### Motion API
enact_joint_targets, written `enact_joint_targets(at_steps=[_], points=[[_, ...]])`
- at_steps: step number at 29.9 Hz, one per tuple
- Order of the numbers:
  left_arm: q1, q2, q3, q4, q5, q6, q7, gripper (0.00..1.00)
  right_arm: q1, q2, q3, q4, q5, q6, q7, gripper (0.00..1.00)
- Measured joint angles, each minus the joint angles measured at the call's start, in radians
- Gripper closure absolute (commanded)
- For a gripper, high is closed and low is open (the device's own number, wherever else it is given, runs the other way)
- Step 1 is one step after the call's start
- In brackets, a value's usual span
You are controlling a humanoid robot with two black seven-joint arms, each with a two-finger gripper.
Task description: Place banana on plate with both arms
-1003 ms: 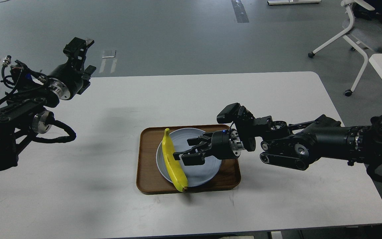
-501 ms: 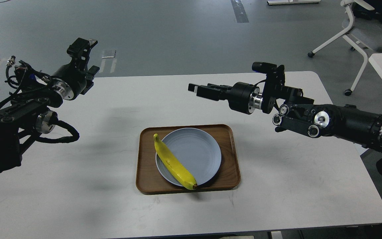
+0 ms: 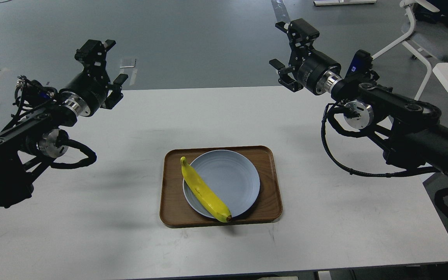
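Now, far left, the left arm point(image 3: 33, 128) reaches in from the edge, its cable point(image 3: 74, 155) looping down below the silver joint. At its far end the left gripper point(image 3: 105, 62) is raised above the back-left corner of the white table point(image 3: 91, 217), its 2 fingers spread apart with clear space between them, holding nothing.

Moving toward the middle, the brown wooden tray point(image 3: 270, 194) sits flat on the table, slightly nearer the front edge than the back. On the tray rests the pale blue-grey plate point(image 3: 231, 179), and there is the banana point(image 3: 204, 191), lying across the plate's left side. It runs on a diagonal, stem end up at the plate's far-left rim, dark tip down at the near rim, poking just past it over the tray. Nothing touches it; both arms are well apart from it.

Over to the right, the right gripper point(image 3: 290, 50) is up high past the table's back edge, against the grey floor. Its fingers stand wide, 1 tipped upward and 1 lower down, nothing between them. Behind it the right arm point(image 3: 403, 124) stretches back to the right edge, a black cable point(image 3: 333, 155) hanging in a loop beneath it. At the top right corner, a white office chair point(image 3: 422, 35) stands on the floor.
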Motion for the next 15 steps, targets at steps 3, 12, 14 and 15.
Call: enact_joint_targets(at_steps=[3, 12, 14, 15], points=[[0.021, 0.0, -0.035, -0.002, -0.008, -0.036, 0.0, 0.02, -0.018, 0.002, 0.016, -0.022, 0.004, 0.004, 0.0, 0.0], [0.055, 0.0, -0.079, -0.036, -0.019, -0.06, 0.008, 0.02, -0.025, -0.002, 0.019, -0.03, 0.004, 0.011, 0.001, 0.0], [0.061, -0.001, -0.081, -0.036, -0.03, -0.06, 0.011, 0.02, -0.025, 0.004, 0.019, -0.032, 0.004, 0.01, 0.001, 0.0], [0.065, -0.001, -0.081, -0.036, -0.037, -0.062, 0.013, 0.02, -0.025, 0.006, 0.021, -0.034, 0.004, 0.007, 0.001, 0.0]])
